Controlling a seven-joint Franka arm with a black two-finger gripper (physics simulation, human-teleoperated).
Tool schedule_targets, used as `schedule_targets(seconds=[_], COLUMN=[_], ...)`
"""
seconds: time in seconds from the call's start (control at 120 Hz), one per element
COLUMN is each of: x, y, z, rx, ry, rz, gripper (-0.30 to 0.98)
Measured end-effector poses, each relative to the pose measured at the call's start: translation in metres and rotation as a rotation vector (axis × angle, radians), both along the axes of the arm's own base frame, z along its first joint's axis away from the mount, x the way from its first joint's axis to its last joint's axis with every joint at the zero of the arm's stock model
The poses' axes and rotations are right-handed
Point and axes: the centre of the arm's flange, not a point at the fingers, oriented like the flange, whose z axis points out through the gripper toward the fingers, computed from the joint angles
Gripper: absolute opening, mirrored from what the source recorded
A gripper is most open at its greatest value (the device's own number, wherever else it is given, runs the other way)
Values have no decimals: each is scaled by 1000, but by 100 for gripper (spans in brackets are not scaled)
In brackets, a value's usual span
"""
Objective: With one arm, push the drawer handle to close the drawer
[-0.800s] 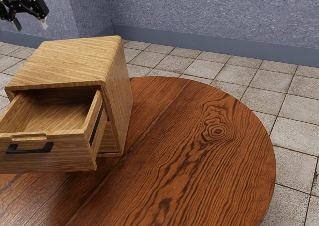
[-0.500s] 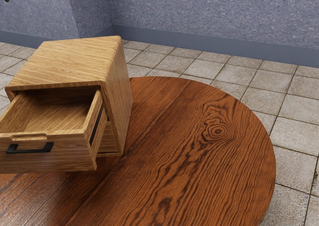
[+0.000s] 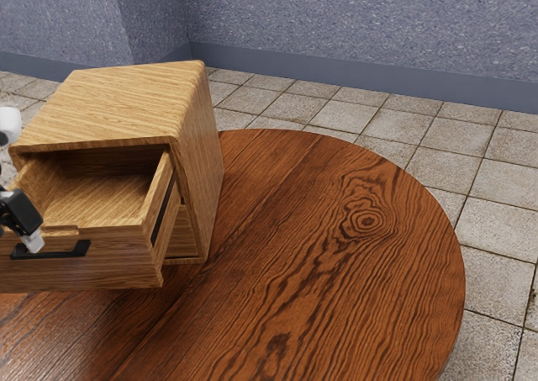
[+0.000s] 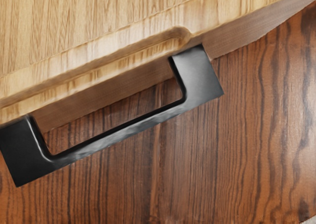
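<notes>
Drawer (image 3: pixel 118 263) open; gripper (image 3: pixel 32 241) pointing down, near handle (image 3: pixel 74 251).

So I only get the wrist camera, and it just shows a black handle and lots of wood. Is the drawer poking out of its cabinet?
Observer: Yep! In the exterior view, the top drawer sticks out of the wooden cabinet.

Operator: Where's my claw?

Observer: The claw is by the handle, near the end toward the exterior view's left. I can't tell if they're touching.

Operator: Is the table square?

Observer: No, the table has a big curved edge.
</notes>
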Motion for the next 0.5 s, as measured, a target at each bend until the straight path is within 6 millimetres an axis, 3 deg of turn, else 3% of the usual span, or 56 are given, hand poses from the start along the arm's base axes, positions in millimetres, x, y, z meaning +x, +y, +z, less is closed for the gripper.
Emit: schedule_targets(seconds=[0.067, 0.267, 0.5], x=[-11, -28, -15], y=[-7, -20, -23], z=[-14, -24, -46], rx=[-2, -66, -107], ry=[3, 83, 231], rz=[12, 103, 235], gripper=[67, 66, 66])
